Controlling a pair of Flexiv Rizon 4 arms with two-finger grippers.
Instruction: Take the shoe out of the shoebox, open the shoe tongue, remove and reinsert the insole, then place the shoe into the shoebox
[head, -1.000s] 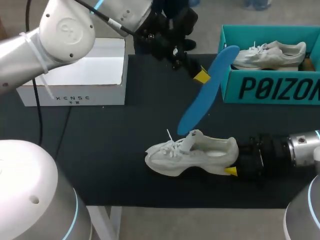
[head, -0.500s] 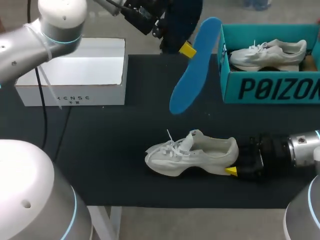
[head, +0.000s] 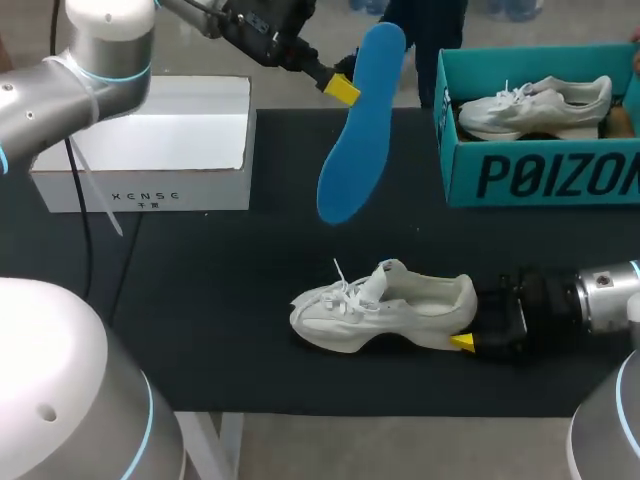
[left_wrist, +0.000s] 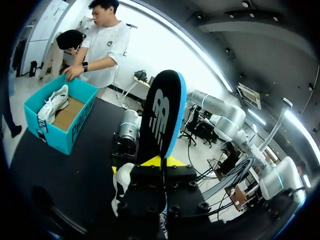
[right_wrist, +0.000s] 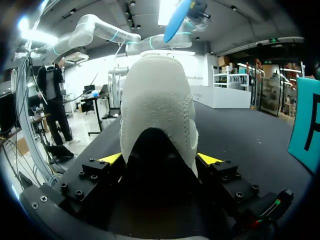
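Left gripper (head: 341, 87) pinching blue insole (head: 352, 140) near one end, rest sticking out ahead of fingers. Right gripper (head: 472, 320) clamping white shoe (head: 385, 305) heel, toe pointing away from it.

Head view: light fell evenly from overhead, leaving the inside of the white box (head: 210, 190) nearly washed out. The dark table (head: 200, 300) stayed dull, and the shoe (head: 385, 310) threw only a small, soft shadow under its sole. Left wrist view: the insole (left_wrist: 162, 117) stood dark against a bright wall and ceiling glare. Right wrist view: the shoe's heel was lit from above under strong glare, with deep shadow below it.
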